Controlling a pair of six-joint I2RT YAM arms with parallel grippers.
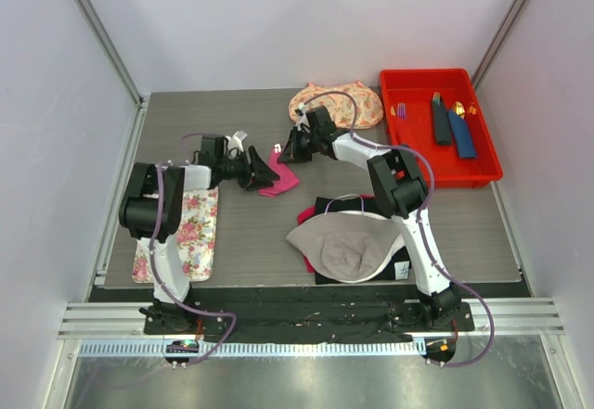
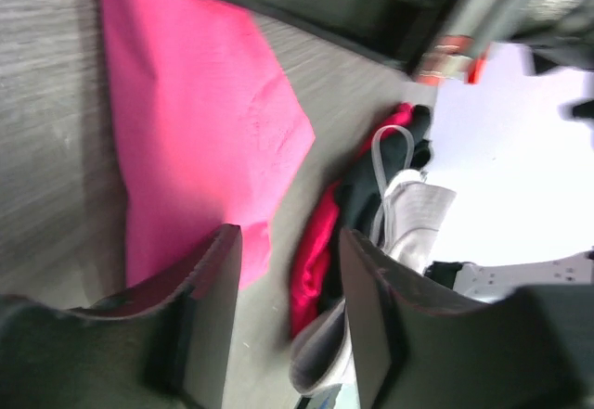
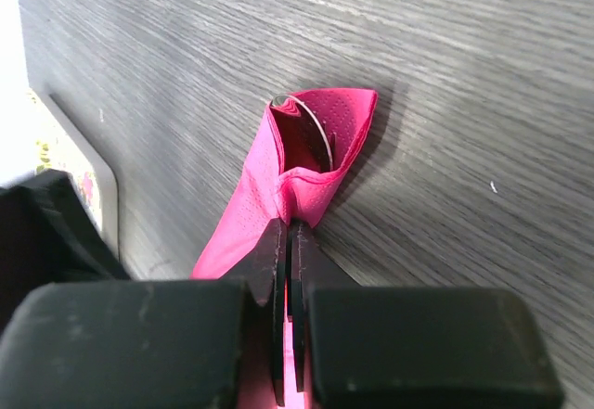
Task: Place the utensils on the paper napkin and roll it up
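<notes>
Right fingers were closed on the half-rolled paper napkin lying on the tabletop; left fingers stood apart, empty. One thin pinch could tear it, letting the utensil slide out.

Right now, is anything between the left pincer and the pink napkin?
Nothing visible. The left pincer is open, and the paper napkin lies on the table just ahead of its fingertips. The right pincer is shut on one end of the napkin, so steer clear of it.
</notes>
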